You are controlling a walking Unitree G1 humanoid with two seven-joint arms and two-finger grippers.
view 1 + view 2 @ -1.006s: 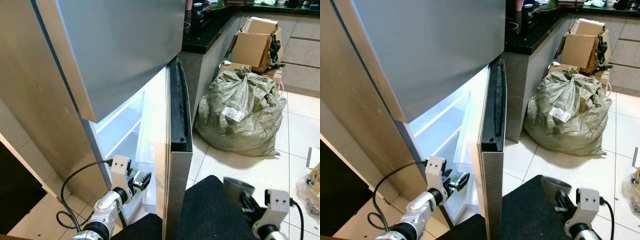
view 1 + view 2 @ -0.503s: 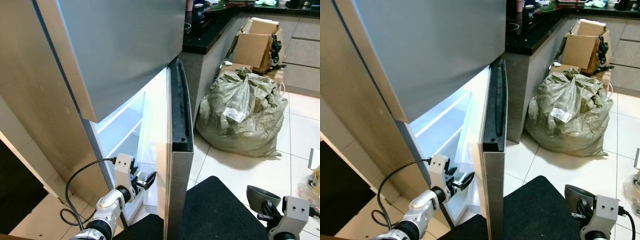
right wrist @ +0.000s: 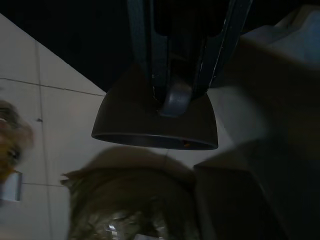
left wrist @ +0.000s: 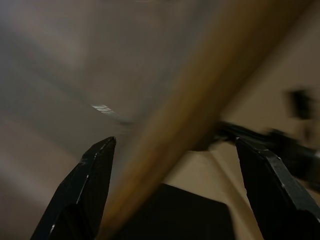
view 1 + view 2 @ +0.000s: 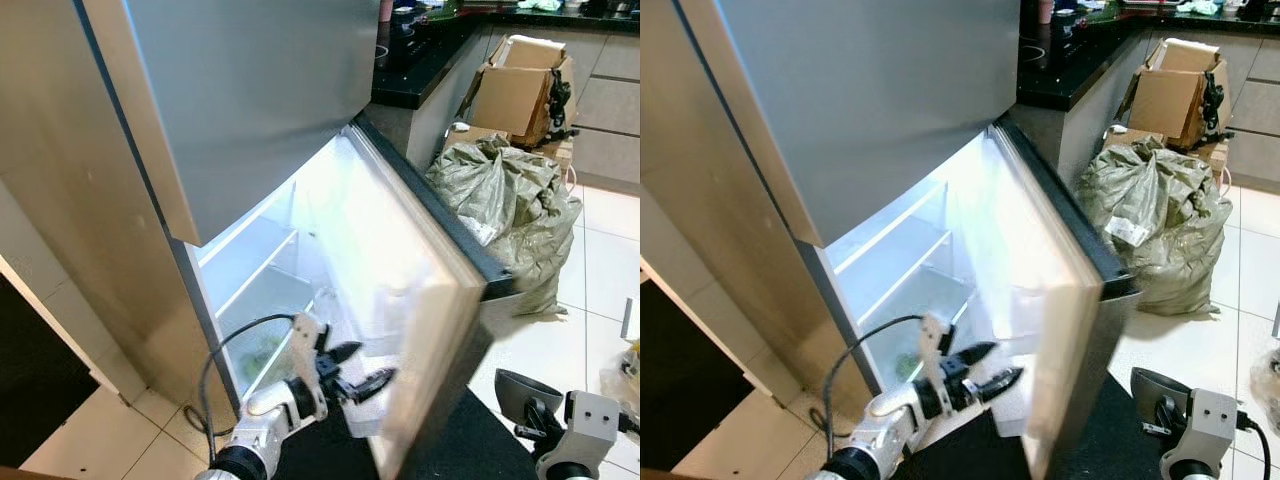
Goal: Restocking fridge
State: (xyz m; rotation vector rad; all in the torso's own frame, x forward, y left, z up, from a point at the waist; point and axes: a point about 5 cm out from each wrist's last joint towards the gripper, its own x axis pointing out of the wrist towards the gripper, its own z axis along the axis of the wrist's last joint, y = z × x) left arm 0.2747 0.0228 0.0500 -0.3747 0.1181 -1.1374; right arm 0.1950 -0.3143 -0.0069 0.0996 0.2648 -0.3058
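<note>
Left gripper (image 5: 360,366) fingers spread, at the inner face of the lower fridge door (image 5: 400,270), which stands open. Right gripper (image 3: 175,65) pinches a dark bowl (image 5: 527,392), low at near right.

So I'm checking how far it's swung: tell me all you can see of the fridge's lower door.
The lower fridge door has a brushed steel face, a black gasket strip along its top edge and a white moulded inner liner. It stands wide open, swung out to the right, hinged on the fridge's right side. Light from inside falls on the liner. The left gripper, fingers open, sits at its lower inner side; contact is unclear.
</note>
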